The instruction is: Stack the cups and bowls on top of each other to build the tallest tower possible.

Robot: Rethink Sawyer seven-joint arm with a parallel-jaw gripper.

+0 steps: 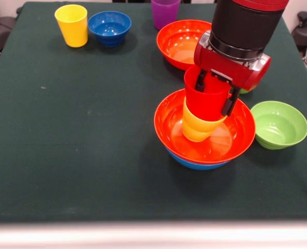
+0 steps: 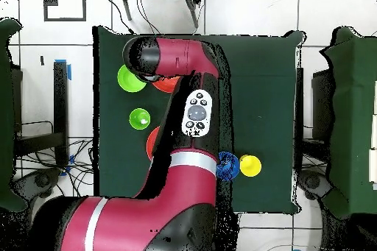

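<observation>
The tower stands right of centre in the front view: a large light-blue bowl [image 1: 197,163] at the bottom, an orange-red bowl [image 1: 170,124] in it, a yellow-orange cup [image 1: 194,127] in that, and a red cup [image 1: 208,98] on top, leaning slightly. My gripper [image 1: 214,93] comes down from above, with one finger on each side of the red cup, shut on it. In the overhead view the arm [image 2: 184,115] hides the gripper and most of the tower.
A second orange-red bowl [image 1: 178,42] sits behind the tower and a small lime-green bowl [image 1: 279,124] to its right. A yellow cup [image 1: 72,25], a small dark-blue bowl [image 1: 110,27] and a purple cup [image 1: 165,11] stand along the far edge. A green sliver [image 1: 244,91] shows behind the gripper.
</observation>
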